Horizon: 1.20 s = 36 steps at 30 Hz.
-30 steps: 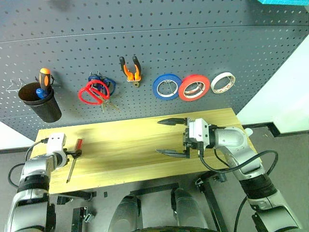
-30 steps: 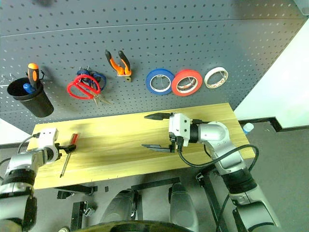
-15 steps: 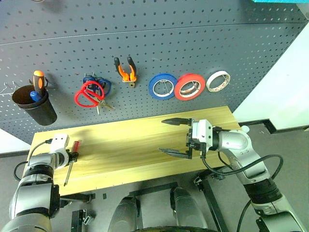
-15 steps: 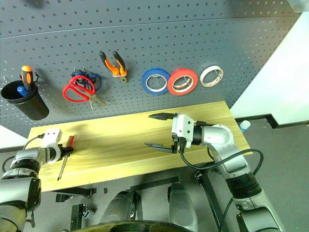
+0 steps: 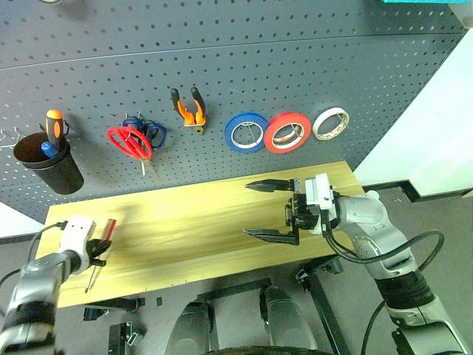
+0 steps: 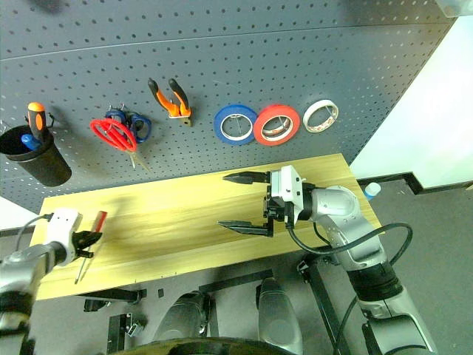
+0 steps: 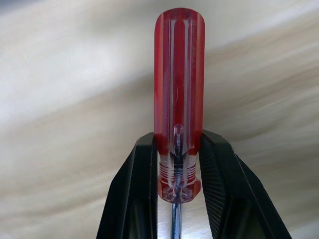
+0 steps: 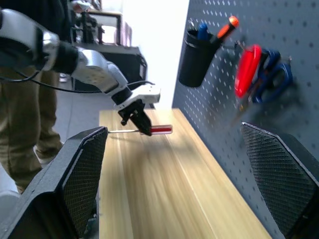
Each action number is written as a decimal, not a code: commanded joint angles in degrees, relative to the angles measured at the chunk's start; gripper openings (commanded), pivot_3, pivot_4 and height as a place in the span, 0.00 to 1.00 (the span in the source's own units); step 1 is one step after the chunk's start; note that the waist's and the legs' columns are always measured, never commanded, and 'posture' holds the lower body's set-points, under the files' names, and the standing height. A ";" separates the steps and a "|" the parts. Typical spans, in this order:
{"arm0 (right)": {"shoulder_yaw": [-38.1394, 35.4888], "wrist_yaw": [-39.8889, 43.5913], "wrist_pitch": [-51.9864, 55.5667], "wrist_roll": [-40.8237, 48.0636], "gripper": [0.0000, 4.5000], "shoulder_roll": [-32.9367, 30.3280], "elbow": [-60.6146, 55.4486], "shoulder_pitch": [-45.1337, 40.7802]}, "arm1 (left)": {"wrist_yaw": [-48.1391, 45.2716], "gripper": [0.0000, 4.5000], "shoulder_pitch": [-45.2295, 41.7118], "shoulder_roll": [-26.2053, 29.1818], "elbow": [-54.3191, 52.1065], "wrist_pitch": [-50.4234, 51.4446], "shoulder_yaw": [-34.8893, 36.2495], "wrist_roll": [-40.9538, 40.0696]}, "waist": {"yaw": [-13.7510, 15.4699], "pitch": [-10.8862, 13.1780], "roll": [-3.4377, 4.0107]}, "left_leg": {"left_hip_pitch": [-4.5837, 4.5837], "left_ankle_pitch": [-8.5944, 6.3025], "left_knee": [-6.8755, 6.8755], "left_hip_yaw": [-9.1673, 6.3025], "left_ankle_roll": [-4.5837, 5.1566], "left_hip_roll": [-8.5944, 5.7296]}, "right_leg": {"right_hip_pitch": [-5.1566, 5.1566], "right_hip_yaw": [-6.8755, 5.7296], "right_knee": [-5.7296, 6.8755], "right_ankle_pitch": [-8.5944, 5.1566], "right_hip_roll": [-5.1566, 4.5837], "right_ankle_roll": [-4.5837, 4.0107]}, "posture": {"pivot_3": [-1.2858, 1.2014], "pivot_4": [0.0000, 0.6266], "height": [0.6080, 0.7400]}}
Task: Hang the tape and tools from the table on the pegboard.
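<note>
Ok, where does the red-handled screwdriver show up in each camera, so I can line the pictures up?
Left eye view: screwdriver at the table's near left end, in the left gripper.
Right eye view: same spot, far left.
Left wrist view: handle upright between the fingers, centre.
Right wrist view: it's held mid-picture, at the table's far end.
Shared landmark: the yellowish table.
</note>
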 commanded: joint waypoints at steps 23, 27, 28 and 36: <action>-5.90 -1.81 3.32 7.98 1.00 7.88 1.02 -12.28 | 0.61 0.18 -18.16 4.37 -27.95 -1.22 28.41 -37.75 | 0.64 -0.19 -0.23 | 0.04 0.01 0.02 0.01 0.00 -0.01 | 0.08 -0.02 -0.01 0.04 0.10 0.00 | 0.52 0.14 1.00; -5.98 -2.21 3.33 7.80 1.00 7.99 0.76 -11.81 | -1.07 0.18 -22.44 8.26 -22.97 -4.13 26.67 -33.11 | 0.58 -0.23 -0.17 | 0.04 0.01 0.00 0.02 0.00 -0.01 | 0.08 0.00 -0.02 0.04 0.11 0.01 | 0.52 0.13 1.00; -6.05 -2.35 3.37 7.87 1.00 8.05 0.70 -11.68 | -1.42 0.18 -23.05 8.75 -21.57 -5.06 26.37 -31.85 | 0.58 -0.23 -0.17 | 0.04 0.01 -0.01 0.04 0.00 -0.01 | 0.08 0.00 -0.01 0.04 0.10 0.01 | 0.52 0.13 1.00; -6.37 -2.82 3.04 7.12 1.00 7.37 0.14 -9.36 | -8.63 0.18 -27.39 8.56 -1.79 -16.04 23.54 -24.68 | 0.64 -0.33 -0.23 | 0.04 0.01 0.01 0.03 0.00 -0.01 | 0.08 0.00 0.00 0.05 0.11 0.01 | 0.52 0.12 1.00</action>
